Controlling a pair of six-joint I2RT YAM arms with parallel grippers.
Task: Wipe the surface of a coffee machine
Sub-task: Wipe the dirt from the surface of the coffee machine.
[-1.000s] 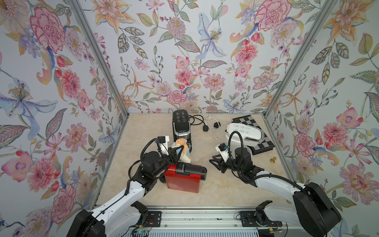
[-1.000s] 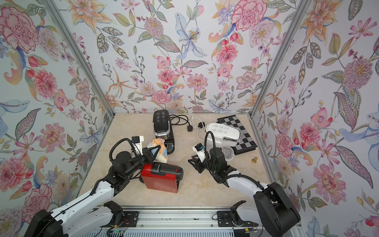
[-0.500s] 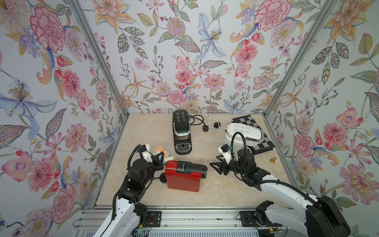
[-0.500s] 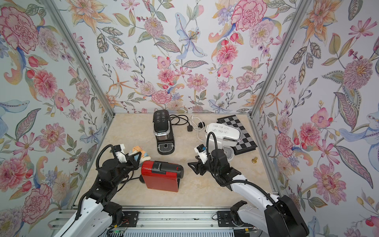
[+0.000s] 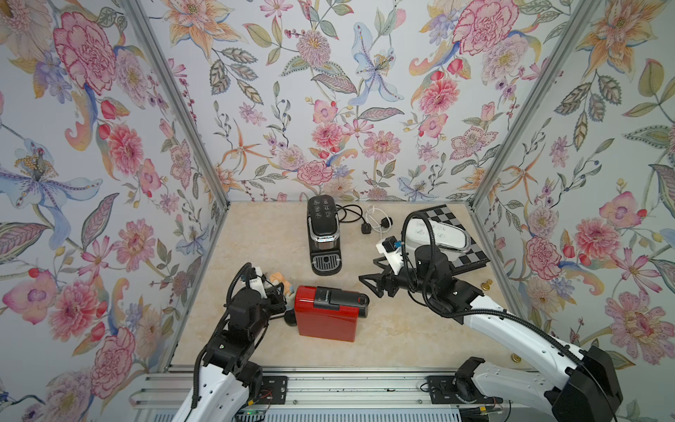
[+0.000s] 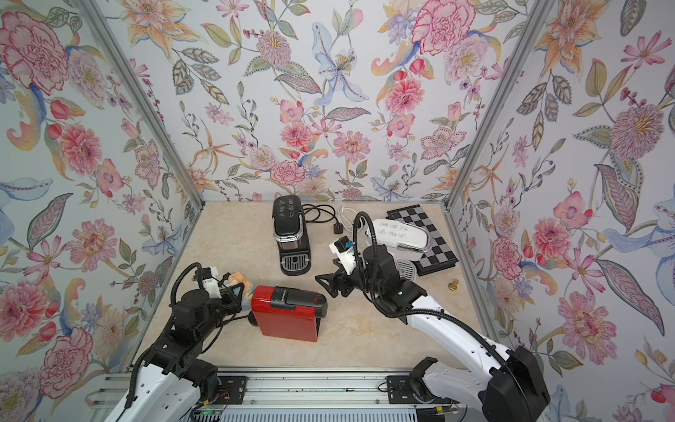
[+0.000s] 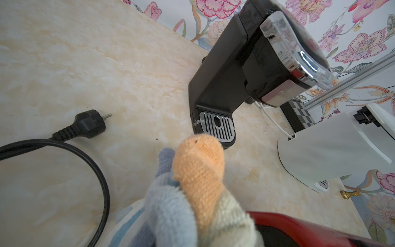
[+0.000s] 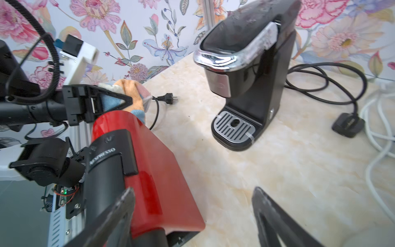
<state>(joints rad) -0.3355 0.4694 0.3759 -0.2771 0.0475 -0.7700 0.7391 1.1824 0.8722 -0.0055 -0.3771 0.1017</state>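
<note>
Marble-look tabletop, boxed in by floral-papered walls on three sides. Counted two arms at the front rail. Nearest of three machines on the top: red coffee machine at front centre, black lever strip along its upper face. Found left gripper just beside its left end, clamped tight on the single cloth, a bunched orange, blue and cream terry bundle; cannot tell whether touching the red casing or just off it. Noted loose black cord with round-pin plug lying on the top beside that cloth. Found right gripper off the machine's right end, jaws spread wide, holding nothing, clear of the casing. Logged two small brass pieces: one brass piece at the front right edge, another further back, near the one chessboard. Further back: black coffee machine upright at centre, slotted drip tray facing forward. Behind it, another black cord ending in a square plug, beside one coiled white cable. Far right: white coffee machine, set partly over the chessboard.
</note>
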